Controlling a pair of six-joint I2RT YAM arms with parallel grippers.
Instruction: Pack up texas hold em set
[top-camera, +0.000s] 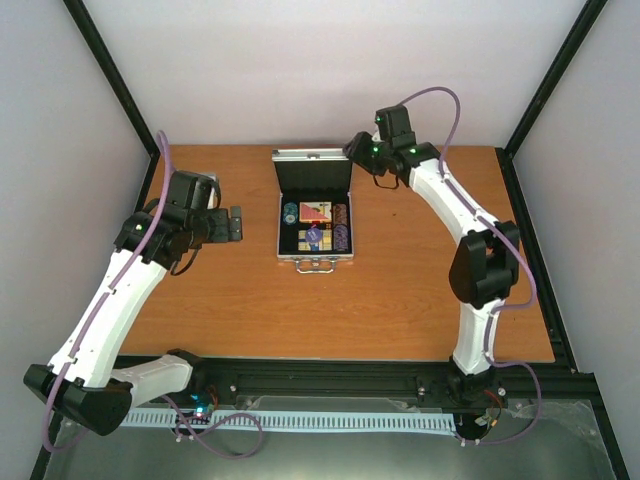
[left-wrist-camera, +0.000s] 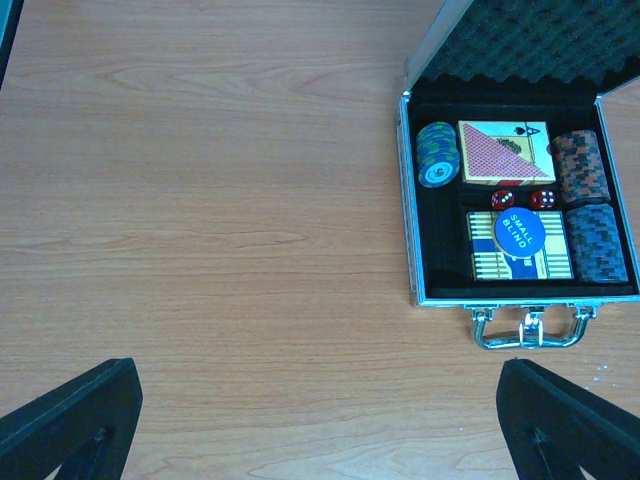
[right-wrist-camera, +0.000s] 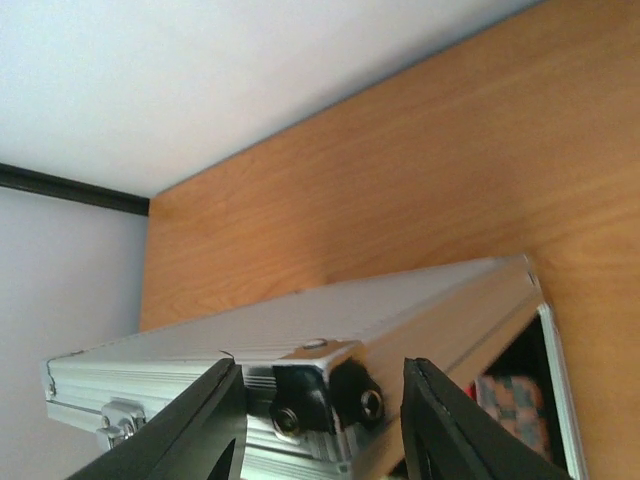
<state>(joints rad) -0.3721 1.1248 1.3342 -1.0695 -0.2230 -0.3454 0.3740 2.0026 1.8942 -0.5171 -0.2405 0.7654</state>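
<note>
The silver case (top-camera: 286, 228) lies open at the table's middle with its lid (top-camera: 313, 170) upright; it also shows in the left wrist view (left-wrist-camera: 412, 250). Inside are a green-blue chip stack (left-wrist-camera: 436, 154), a red deck (left-wrist-camera: 503, 152), two dark chip stacks (left-wrist-camera: 580, 165), two red dice (left-wrist-camera: 501, 199), and a blue disc (left-wrist-camera: 517, 231) on the blue-yellow deck (left-wrist-camera: 490, 262). The handle (left-wrist-camera: 530, 328) faces me. My left gripper (top-camera: 236, 224) is open and empty, left of the case. My right gripper (top-camera: 355, 150) is partly open, its fingers (right-wrist-camera: 200, 430) straddling the lid's top corner (right-wrist-camera: 320, 365).
The wooden table (top-camera: 400, 300) is bounded by a black frame, with white walls at the back and sides. The case's foam-lined lid (left-wrist-camera: 520, 50) stands between my right gripper and the tray.
</note>
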